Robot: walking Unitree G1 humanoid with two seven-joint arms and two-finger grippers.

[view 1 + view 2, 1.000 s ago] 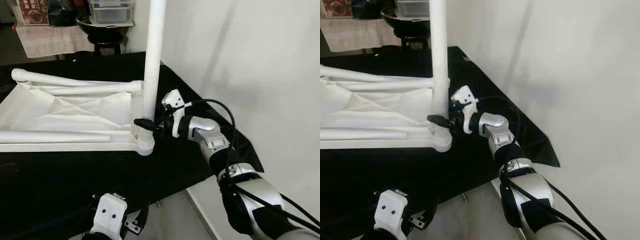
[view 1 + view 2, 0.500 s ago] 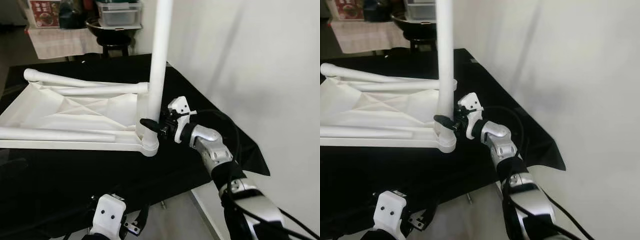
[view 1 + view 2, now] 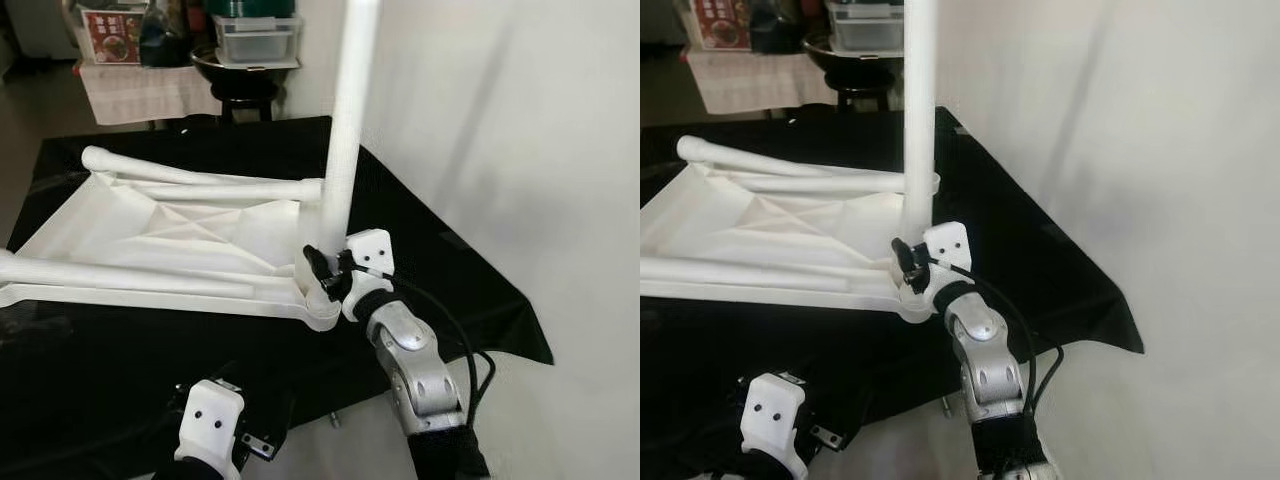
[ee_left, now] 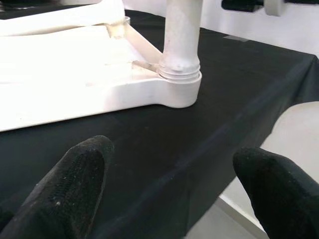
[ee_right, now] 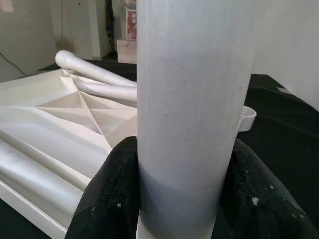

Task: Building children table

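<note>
Table leg point(image 3: 345, 130) upright in right claw's point(image 3: 318, 270) clamp, black-clothed surface point(image 3: 420, 250) beside white wall point(image 3: 520, 130); left claw point(image 4: 164, 189) apart.

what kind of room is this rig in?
Probably a lived-in home rather than a lab. A black cloth is draped over a low surface beside a plain white wall. Behind it stand a dark stool holding a clear plastic storage box, and household clutter.
</note>
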